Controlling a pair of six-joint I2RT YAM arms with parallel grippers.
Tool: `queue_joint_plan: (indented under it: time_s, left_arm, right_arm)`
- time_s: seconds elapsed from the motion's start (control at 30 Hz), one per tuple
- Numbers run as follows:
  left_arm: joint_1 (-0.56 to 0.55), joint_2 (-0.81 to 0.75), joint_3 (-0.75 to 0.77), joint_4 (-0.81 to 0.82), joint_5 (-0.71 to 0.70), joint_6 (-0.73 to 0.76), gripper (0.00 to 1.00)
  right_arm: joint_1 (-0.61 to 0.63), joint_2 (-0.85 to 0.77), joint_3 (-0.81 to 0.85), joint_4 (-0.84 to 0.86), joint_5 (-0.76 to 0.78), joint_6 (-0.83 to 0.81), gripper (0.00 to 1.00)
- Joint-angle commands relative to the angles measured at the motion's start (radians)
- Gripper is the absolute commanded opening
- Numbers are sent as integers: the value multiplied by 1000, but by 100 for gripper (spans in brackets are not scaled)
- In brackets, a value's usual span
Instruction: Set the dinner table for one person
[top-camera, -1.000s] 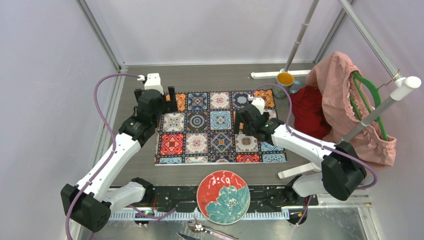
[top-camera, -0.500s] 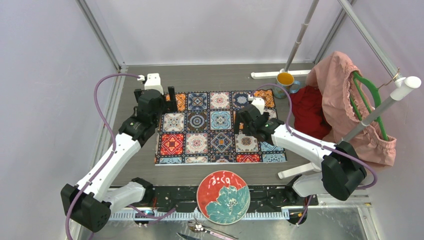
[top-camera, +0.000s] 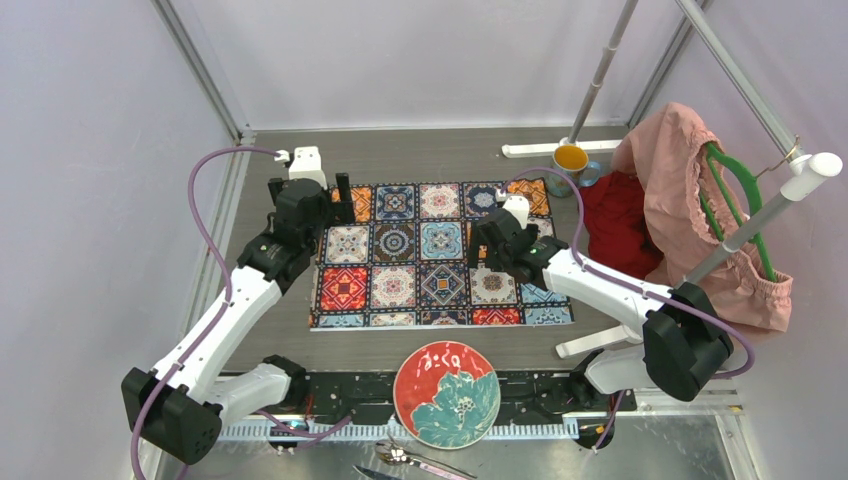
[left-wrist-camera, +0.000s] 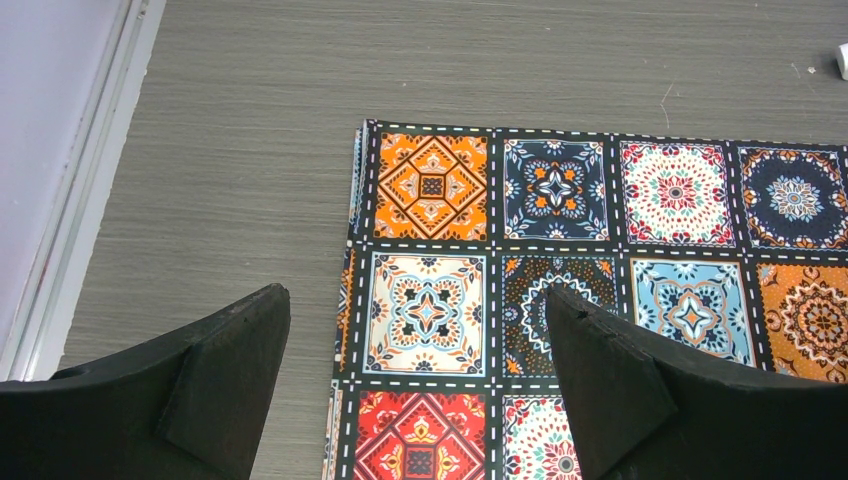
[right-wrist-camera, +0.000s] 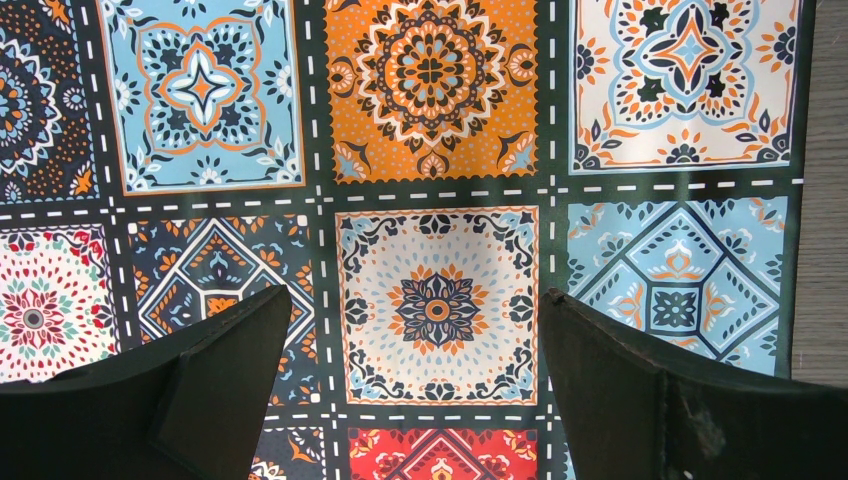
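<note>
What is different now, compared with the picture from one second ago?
Nothing visibly changed. The left fingers and the right fingers stay open above the colourful tile-patterned cloth mat. The round red-and-teal flower plate stays near the arm bases.

grey-brown wood-grain dinner table (top-camera: 420, 165); tile-patterned mat (top-camera: 440, 255); mug (top-camera: 571, 160) perhaps orange.

Top camera looks down from behind; wrist cameras face down, seemingly close, all sharing the mat (top-camera: 420, 255).
</note>
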Motion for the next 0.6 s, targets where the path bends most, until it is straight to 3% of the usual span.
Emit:
queue_joint_plan:
  time_s: [0.0,0.57]
  left_arm:
    - [-2,-20,13,22,-21,7,100]
    - [-2,1,28,16,-32,4,100]
  right_arm:
    - [-5,-4,32,21,7,3,99]
    - [-4,7,38,24,0,-1,100]
